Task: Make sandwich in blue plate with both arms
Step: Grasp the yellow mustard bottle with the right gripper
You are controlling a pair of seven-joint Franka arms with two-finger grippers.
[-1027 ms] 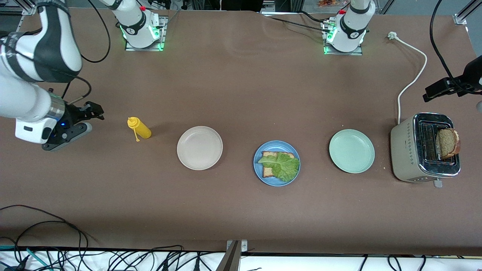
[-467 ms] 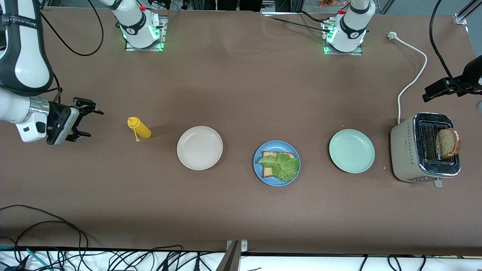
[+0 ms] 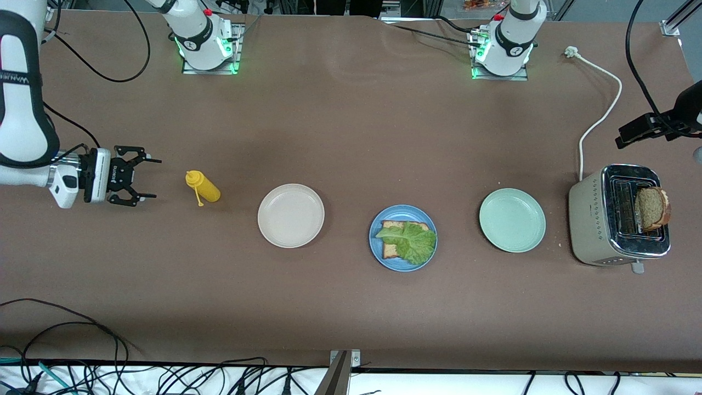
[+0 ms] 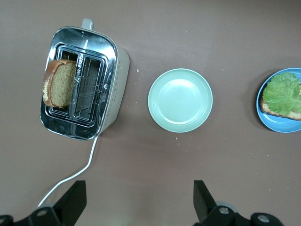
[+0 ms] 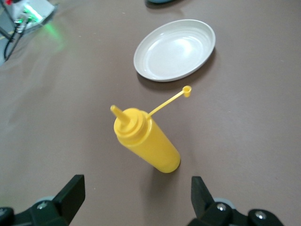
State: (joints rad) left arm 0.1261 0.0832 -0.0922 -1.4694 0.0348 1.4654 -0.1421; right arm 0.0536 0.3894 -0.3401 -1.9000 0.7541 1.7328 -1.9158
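Lettuce-topped bread (image 3: 405,240) on blue plate (image 3: 378,249)

Open right gripper (image 3: 147,178) faces yellow bottle (image 3: 203,186).

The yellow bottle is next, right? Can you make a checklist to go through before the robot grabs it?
1. Right tool open: ok.
2. Right tool lined up with the bottle, with a gap between them: ok.
3. Bottle upright, cap off and hanging on its strap: ok.
4. Bread and lettuce on the blue plate: ok.
5. Second slice on the sandwich: not ok; it stands in the toaster.
6. Left tool open, over bare table beside the toaster: ok.
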